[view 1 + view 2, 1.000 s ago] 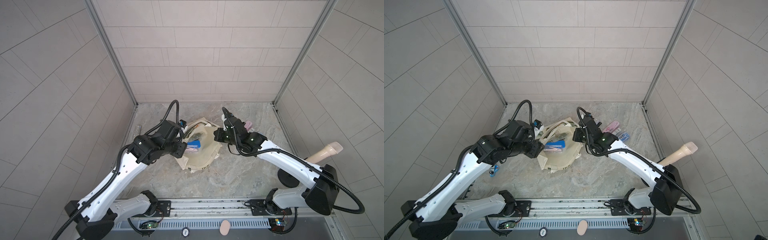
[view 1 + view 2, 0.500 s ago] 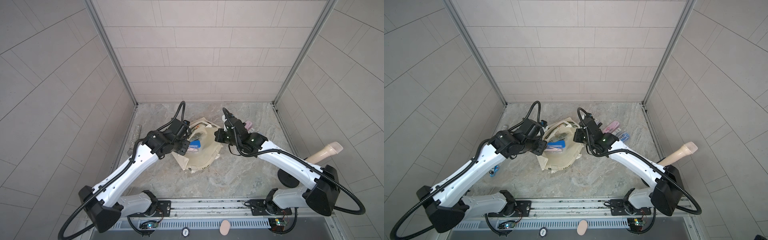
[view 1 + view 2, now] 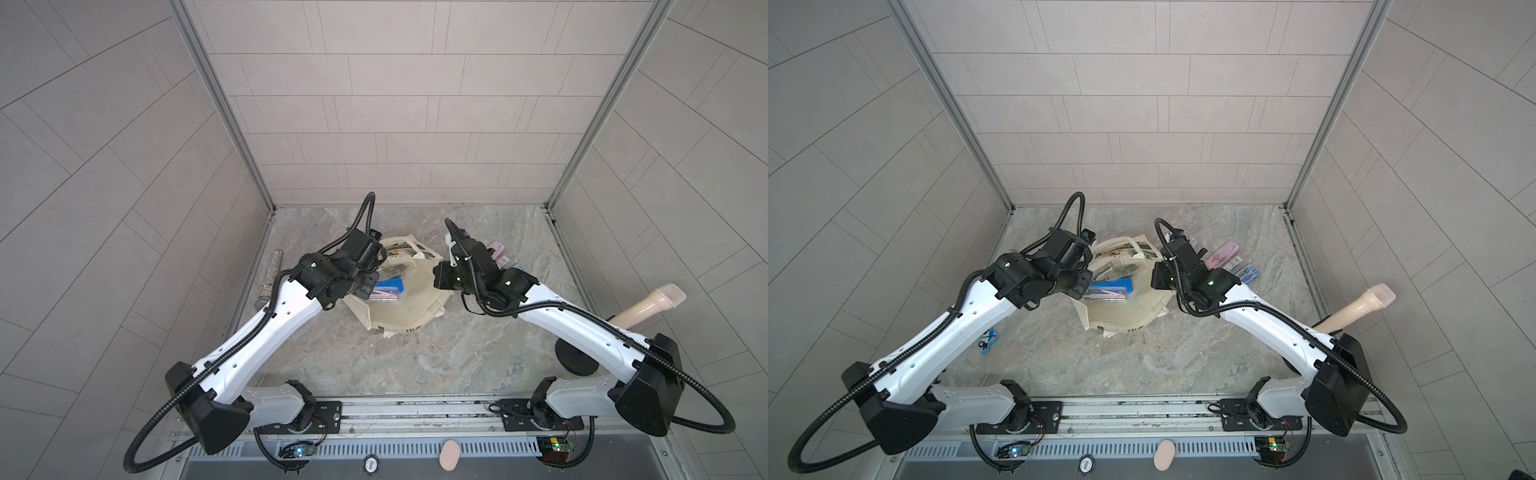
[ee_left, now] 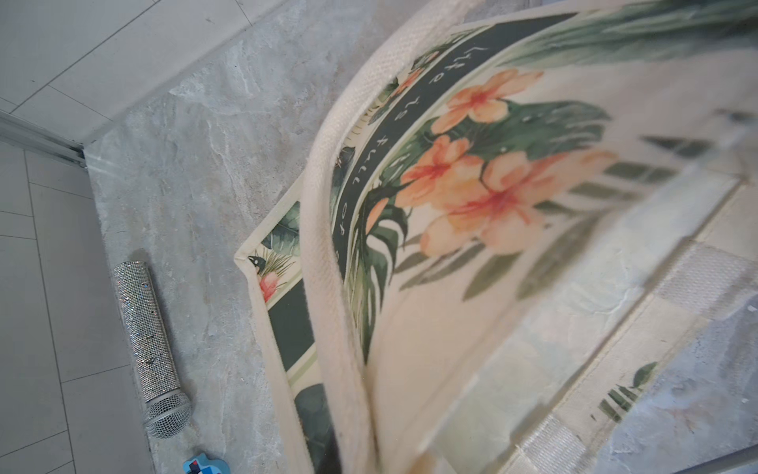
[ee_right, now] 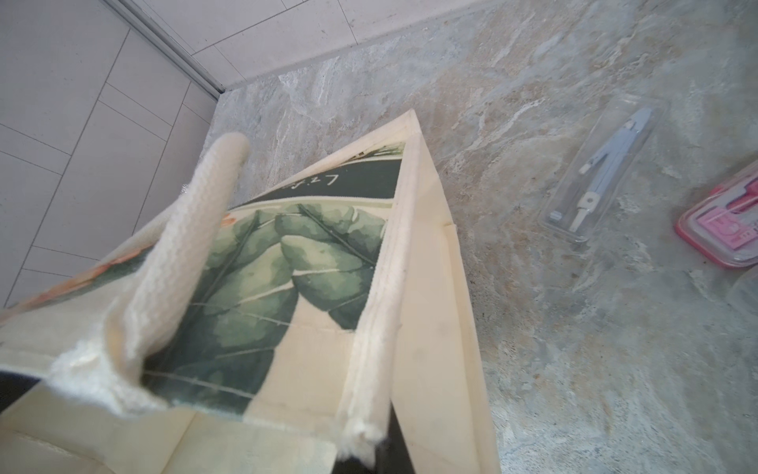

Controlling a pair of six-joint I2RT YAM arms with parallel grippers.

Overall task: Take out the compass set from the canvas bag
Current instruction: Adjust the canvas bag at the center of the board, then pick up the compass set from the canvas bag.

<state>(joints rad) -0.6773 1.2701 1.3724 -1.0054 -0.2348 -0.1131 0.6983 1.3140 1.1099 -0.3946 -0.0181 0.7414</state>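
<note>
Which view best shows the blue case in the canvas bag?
Both top views: the blue case lies in plain sight in the open mouth of the canvas bag. Neither wrist view shows it recognisably, only the bag's printed cloth up close.

Left arm [image 3: 266,332] stretches in from seven o'clock, right arm [image 3: 582,324] from five, wrists bent low toward each other. Left gripper [image 3: 366,286] is pinched on the canvas bag [image 3: 407,309] at its nine o'clock rim, right gripper [image 3: 438,276] at three.

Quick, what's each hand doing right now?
Left hand: closed on the bag's rim, near the blue case.
Right hand: closed on the bag's rim.
</note>
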